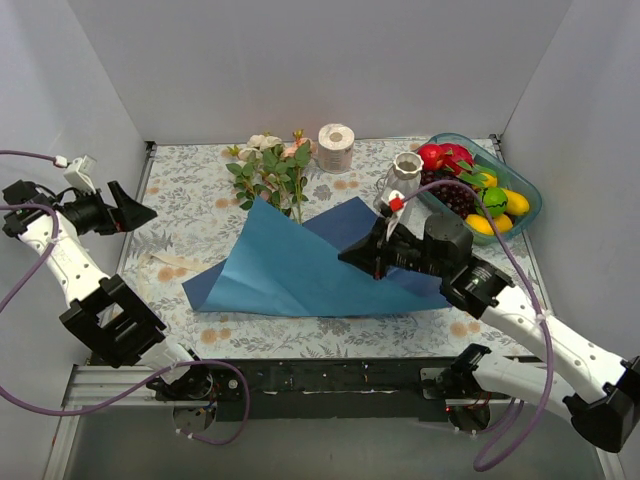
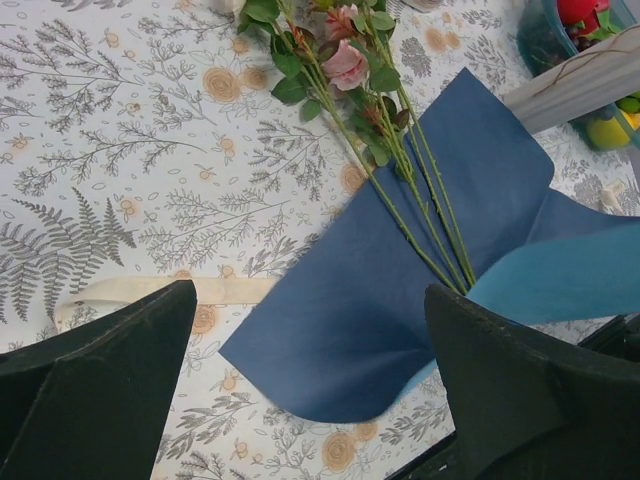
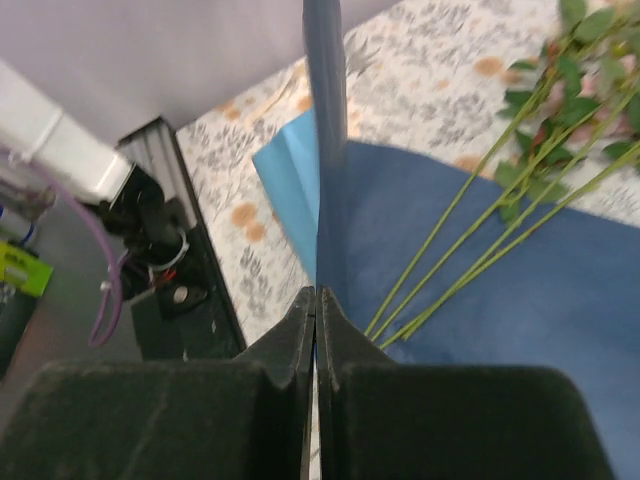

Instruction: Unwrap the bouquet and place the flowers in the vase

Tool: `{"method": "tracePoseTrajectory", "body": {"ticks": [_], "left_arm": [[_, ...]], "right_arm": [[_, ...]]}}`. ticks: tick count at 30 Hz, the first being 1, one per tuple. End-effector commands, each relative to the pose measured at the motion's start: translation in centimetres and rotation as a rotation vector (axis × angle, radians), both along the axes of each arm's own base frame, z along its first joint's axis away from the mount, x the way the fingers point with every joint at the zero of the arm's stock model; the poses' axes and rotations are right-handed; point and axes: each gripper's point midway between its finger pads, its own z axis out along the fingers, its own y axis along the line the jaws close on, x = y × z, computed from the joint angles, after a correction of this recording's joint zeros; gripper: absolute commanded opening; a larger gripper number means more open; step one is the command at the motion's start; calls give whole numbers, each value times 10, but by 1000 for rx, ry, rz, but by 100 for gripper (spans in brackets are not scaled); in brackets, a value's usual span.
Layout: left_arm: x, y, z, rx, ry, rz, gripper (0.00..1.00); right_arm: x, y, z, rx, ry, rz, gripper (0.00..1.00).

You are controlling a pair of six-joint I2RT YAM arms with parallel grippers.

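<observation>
Floral-print worktop point(image 1: 190, 190), plain white walls point(image 1: 300, 60) on three sides. Right gripper point(image 1: 345, 256) jaws pinch the blue paper point(image 1: 280, 270), left gripper point(image 1: 140, 212) jaws gape wide.

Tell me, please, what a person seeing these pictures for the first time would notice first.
The large blue paper sheet lies open in the middle of the table, and the right pincer is shut on a raised fold of it. The pink and white roses lie with their stems on the sheet, blooms at the far side. At the far right, a teal basket holds bright fruit.
</observation>
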Motion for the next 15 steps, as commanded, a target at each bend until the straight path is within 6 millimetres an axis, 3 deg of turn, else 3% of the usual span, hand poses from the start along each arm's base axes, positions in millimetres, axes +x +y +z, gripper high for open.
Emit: {"method": "tracePoseTrajectory", "body": {"ticks": [1,5,15], "left_arm": [[-1,-1,26,61,-63,-2,98],[2,0,34,56,-67,3,98],[4,2,53,67,-87,25,98]], "right_arm": [[-46,-12,-26,-63,14,80,1],[-77,-21,-23,-58,22,150,1],[-136,-35,-58,-162,157,350,2]]}}
